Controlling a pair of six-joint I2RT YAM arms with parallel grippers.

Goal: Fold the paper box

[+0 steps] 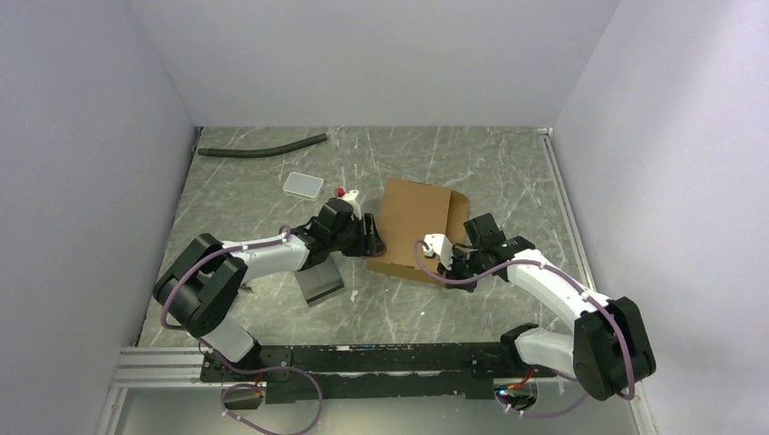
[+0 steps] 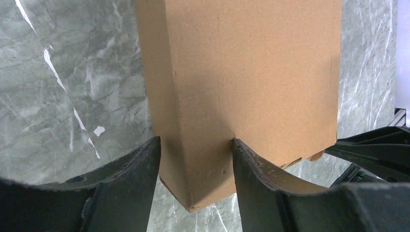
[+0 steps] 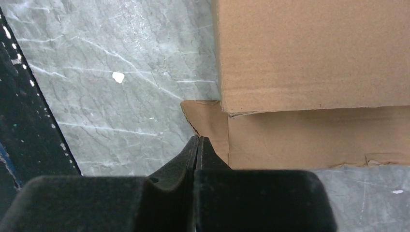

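While the paper box (image 1: 413, 227) sits mid-way across the grey marbled table (image 1: 508, 172), hemmed by plain white walls (image 1: 363, 54), I see my left gripper (image 2: 195, 142) pinching one corner of it. My right gripper (image 3: 198, 140) is pressed together, empty, just beside a flap's corner. A dark hose (image 1: 263, 148) lies by the far wall.

You get soft, even light from overhead, bright walls, no hard glare. Shadows under both arms on the worktop (image 1: 408, 308) are faint. At the left wrist the left fingers (image 2: 121, 193) read dark and slightly blurred; the paper box (image 2: 251, 72) grain stays sharp.
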